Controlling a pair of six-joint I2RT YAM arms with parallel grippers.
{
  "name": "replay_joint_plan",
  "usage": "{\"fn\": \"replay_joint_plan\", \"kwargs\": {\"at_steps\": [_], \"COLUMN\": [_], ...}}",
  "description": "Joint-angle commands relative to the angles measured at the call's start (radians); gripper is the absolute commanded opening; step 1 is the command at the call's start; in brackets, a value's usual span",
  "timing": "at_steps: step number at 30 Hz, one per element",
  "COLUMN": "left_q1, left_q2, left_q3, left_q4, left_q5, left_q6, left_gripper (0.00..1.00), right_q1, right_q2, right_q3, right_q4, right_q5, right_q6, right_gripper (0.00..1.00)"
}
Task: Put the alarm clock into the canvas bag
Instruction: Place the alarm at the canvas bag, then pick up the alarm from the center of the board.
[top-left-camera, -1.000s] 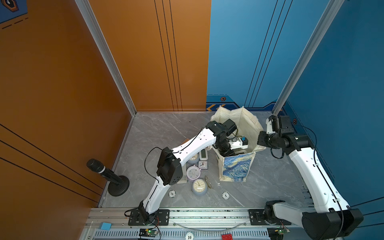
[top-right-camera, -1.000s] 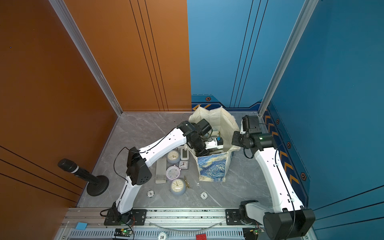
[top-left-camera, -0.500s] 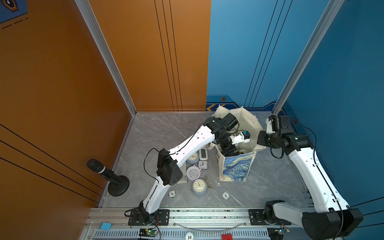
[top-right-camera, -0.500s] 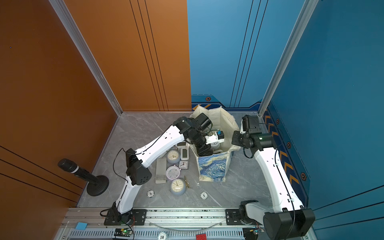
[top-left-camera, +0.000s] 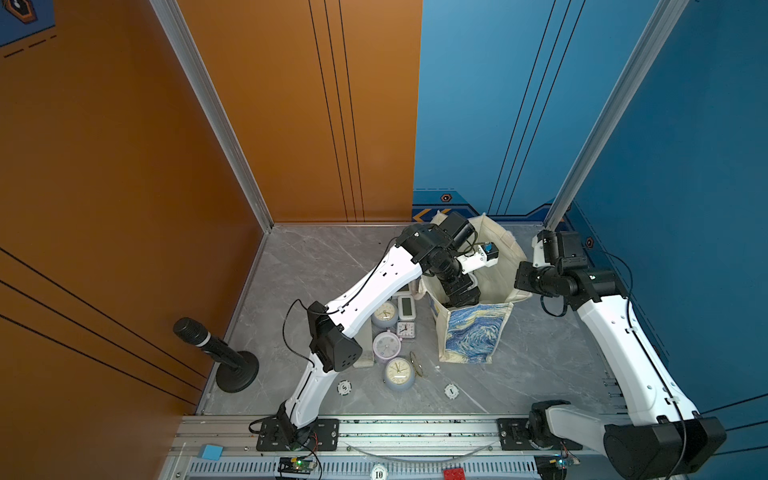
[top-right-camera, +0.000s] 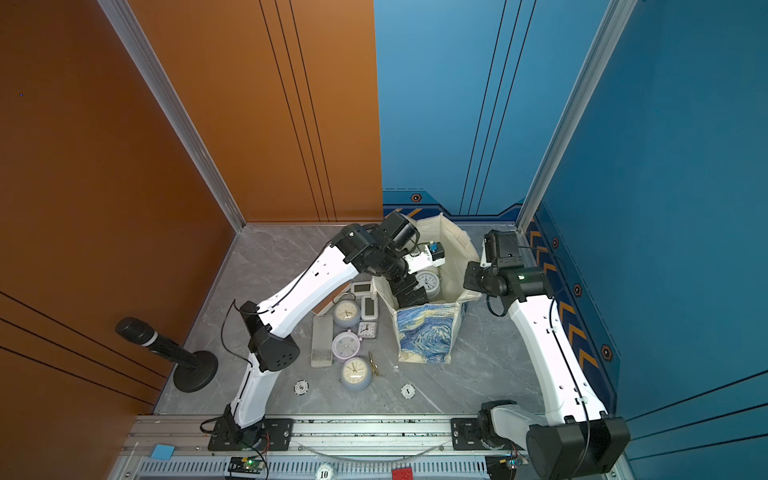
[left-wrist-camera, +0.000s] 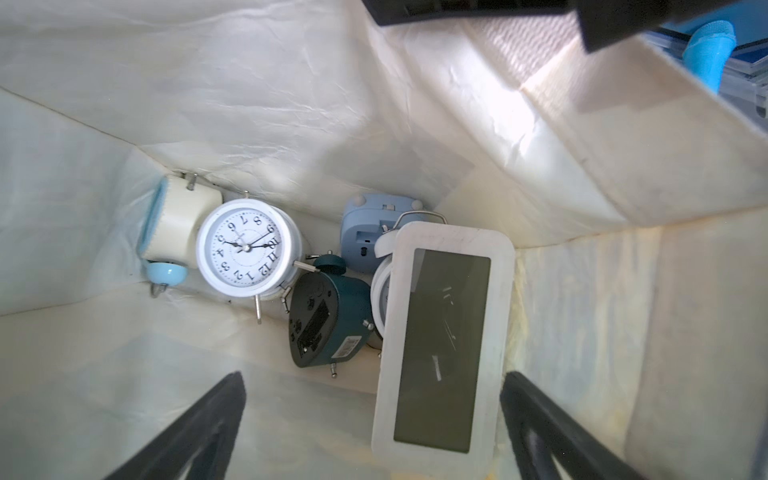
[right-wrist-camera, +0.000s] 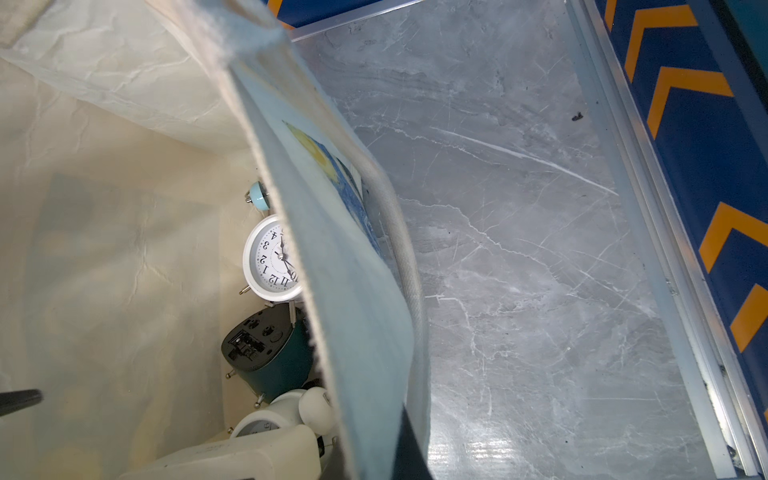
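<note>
Left claw: my left claw (left-wrist-camera: 372, 376) hangs inside the mouth of the canvas bag (top-left-camera: 473, 332). Its fingers (left-wrist-camera: 199, 428) are spread wide and grip nothing.
Alarm clock: the white digital alarm clock (left-wrist-camera: 442, 345) lies in the bag just below my open fingers, screen up, propped on the clocks under it.
Bag bottom: a white round alarm clock (left-wrist-camera: 245, 247) lies face up, touching a dark teal alarm clock (left-wrist-camera: 328, 320) that shows its back. A pale blue clock (left-wrist-camera: 370, 228) sits past them, and a cream clock with light blue trim (left-wrist-camera: 174, 232) is in the corner.
Bag: it stands open on the bench (top-left-camera: 332, 257), plain cream lining inside and the blue-and-yellow swirl print on the outside.
Right claw: my right claw (top-left-camera: 519, 284) is closed on the bag's rim, on the side away from my left arm.
Beside the bag: more clocks lie on the bench near it, among them a lavender round clock (top-left-camera: 386, 345), a small square clock (top-left-camera: 405, 329) and a grey-blue round clock (top-left-camera: 398, 374).
Far off: a black microphone on a stand (top-left-camera: 208, 340) is well apart, by the orange wall.
</note>
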Motion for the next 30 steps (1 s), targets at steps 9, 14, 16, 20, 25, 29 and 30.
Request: {"fn": "replay_joint_plan", "kwargs": {"at_steps": [9,14,16,20,25,29,30], "left_q1": [0.049,0.122,0.161,0.241,0.330,0.419,0.436], "left_q2": [-0.210,-0.403,-0.473,-0.569,-0.620,-0.653,-0.659], "left_q3": [-0.119,-0.413,-0.522,-0.683,-0.786,-0.876,-0.892], "left_q4": [0.202,0.482,0.581,0.689,0.672,0.662,0.653], "left_q5": [-0.182,-0.182,-0.160,-0.155,-0.224,-0.209,-0.204], "left_q6": [-0.115,-0.226,-0.274,-0.355,-0.447,-0.518,-0.524], "left_gripper": [0.98,0.98,0.98,0.98,0.98,1.00,0.99], "right_q1": [-0.006,-0.007,-0.007,-0.007,-0.006,-0.001,0.000], "right_q2": [-0.018,-0.010,-0.009,-0.003,0.007,0.014,0.017], "right_q3": [-0.016,-0.012,-0.009,-0.005,0.005,0.012,0.013], "right_q4": [0.028,0.032,0.033,0.033,0.033,0.033,0.032], "right_q5": [0.006,-0.001,-0.002,-0.004,-0.010,-0.010,-0.011], "right_q6": [0.006,0.005,0.005,0.003,0.004,0.006,0.006], "right_gripper": [0.09,0.09,0.09,0.09,0.09,0.09,0.09]}}
